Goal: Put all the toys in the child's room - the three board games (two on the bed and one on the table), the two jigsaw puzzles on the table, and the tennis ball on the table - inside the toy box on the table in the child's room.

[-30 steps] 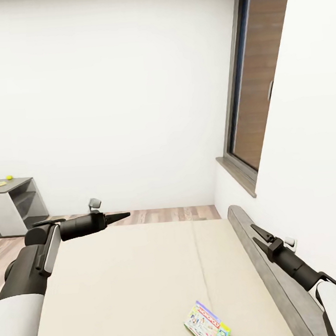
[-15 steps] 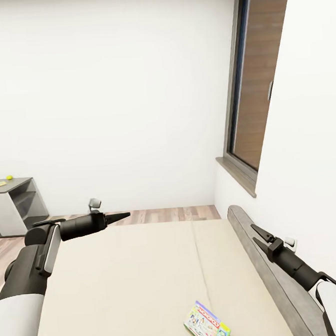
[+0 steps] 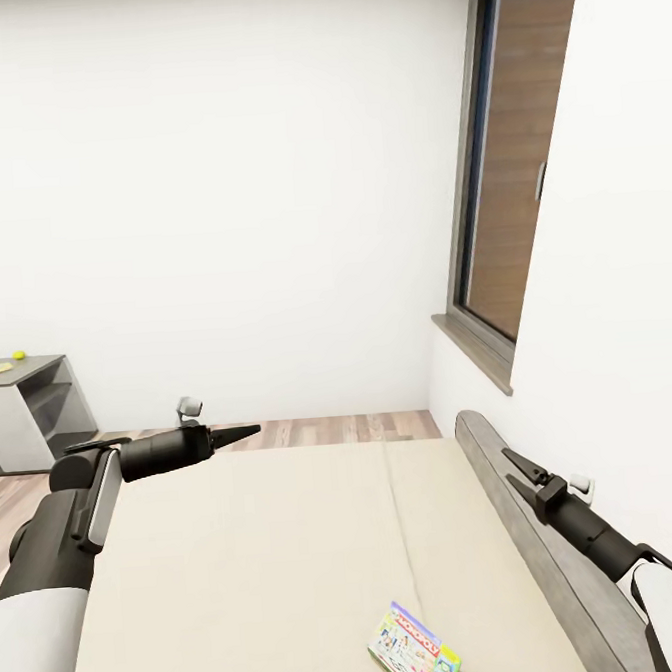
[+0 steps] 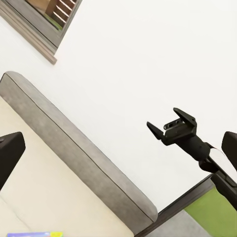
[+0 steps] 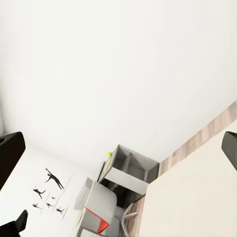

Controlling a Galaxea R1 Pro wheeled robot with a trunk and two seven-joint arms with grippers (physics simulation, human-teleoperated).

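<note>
meanwhile both claws, left claw [image 3: 245,433] and right claw [image 3: 515,464], hang spread over bed [image 3: 272,561]

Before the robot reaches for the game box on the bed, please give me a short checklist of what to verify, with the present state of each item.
1. Board game lies flat on the bed, nothing on it: ok.
2. Left gripper empty: ok, it holds nothing; it is open.
3. Right gripper open and empty: ok, the jaws stand apart.
4. A gripper over the game: not ok, both are held beyond it, towards the far wall.
5. Second board game on the bed located: cannot tell.
6. Toy box located: cannot tell; at the table I make out just the tennis ball and a flat yellowish item.
</note>
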